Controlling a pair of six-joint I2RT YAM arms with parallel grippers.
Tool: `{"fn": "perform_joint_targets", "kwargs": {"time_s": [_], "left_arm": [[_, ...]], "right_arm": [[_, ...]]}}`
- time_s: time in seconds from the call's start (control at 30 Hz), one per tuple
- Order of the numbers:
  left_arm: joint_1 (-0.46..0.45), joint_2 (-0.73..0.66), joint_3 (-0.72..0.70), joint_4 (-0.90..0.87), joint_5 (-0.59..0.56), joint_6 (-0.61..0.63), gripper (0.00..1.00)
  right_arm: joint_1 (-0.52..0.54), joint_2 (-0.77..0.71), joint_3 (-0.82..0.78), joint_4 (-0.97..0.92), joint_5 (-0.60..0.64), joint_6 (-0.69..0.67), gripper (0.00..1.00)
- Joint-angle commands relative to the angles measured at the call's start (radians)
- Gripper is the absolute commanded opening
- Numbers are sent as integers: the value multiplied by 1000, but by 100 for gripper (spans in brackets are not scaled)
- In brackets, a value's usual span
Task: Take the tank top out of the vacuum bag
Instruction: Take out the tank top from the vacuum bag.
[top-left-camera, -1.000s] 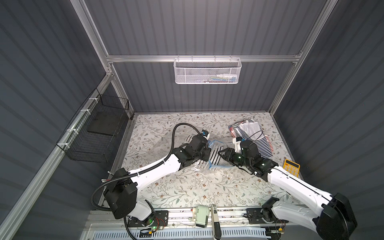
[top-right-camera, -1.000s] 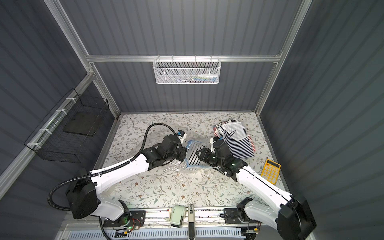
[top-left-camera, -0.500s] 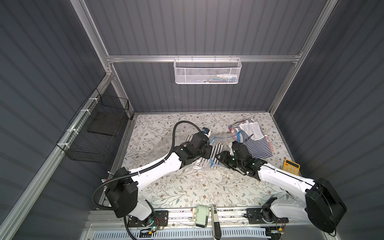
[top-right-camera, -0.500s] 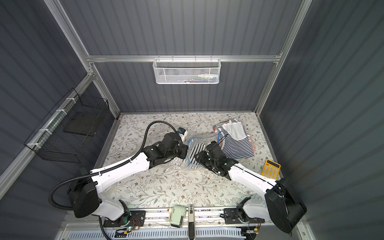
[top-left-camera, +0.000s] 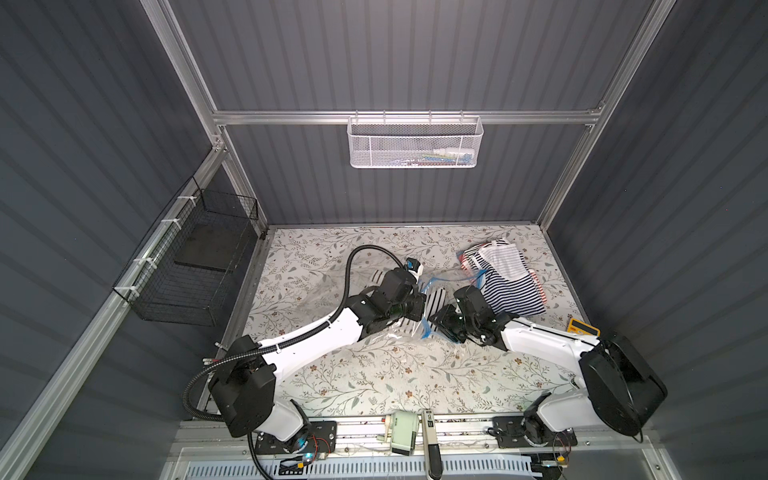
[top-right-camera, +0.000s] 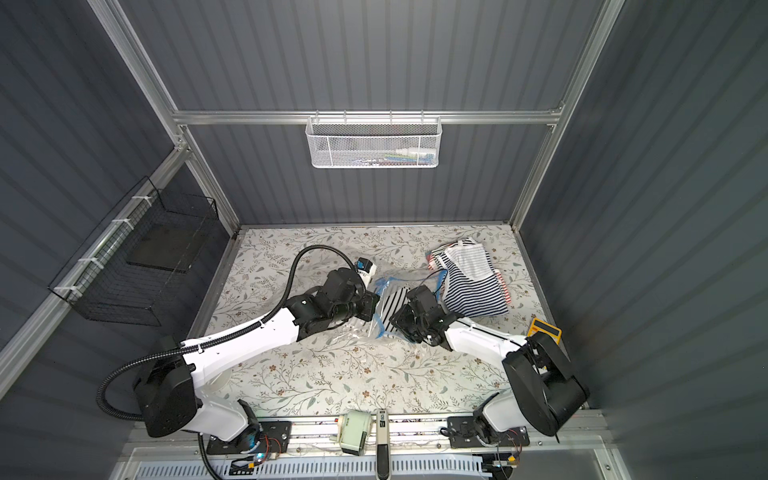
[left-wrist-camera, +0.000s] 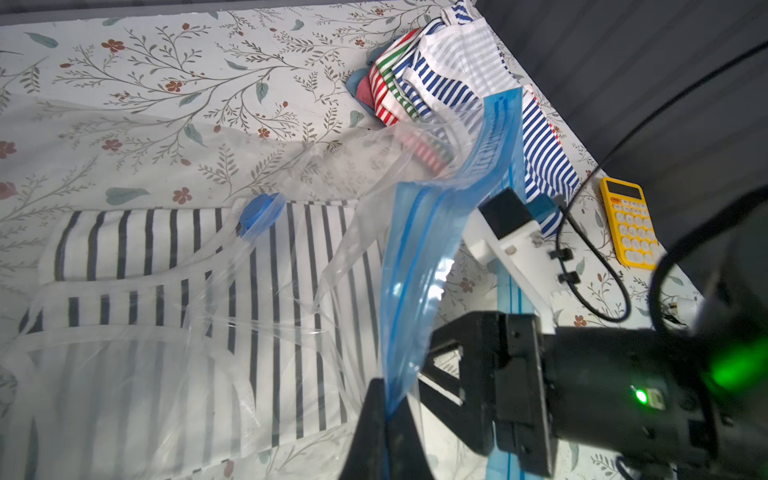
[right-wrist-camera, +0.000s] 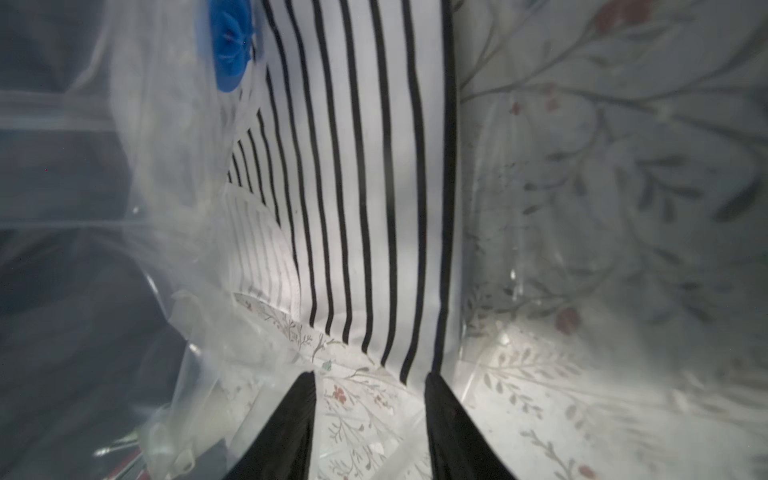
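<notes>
The vacuum bag is clear crinkly plastic with a blue zip strip and a round blue valve cap. It lies mid-table in both top views. The tank top, white with black stripes, lies flat inside it. My left gripper is shut on the zip strip edge and holds the mouth raised. My right gripper is open at the bag's mouth with plastic on both sides. The tank top's hem lies just ahead of its fingertips, and only tablecloth shows between the fingers.
A pile of striped clothes lies at the back right, close to the right arm. A yellow calculator sits by the right edge. A white mesh basket hangs on the back wall and a black wire basket on the left wall.
The right arm has dropped lower and its open gripper has shifted a little toward the left gripper at the bag's mouth. The left gripper keeps its hold on the zip strip.
</notes>
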Motion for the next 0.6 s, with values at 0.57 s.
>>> {"fn": "perform_joint_targets", "kwargs": {"time_s": [0.57], "left_arm": [[-24,-34,-53,60,27,-14,0]], "right_arm": [[-101,231,186,-115,-41,-49,52]]}}
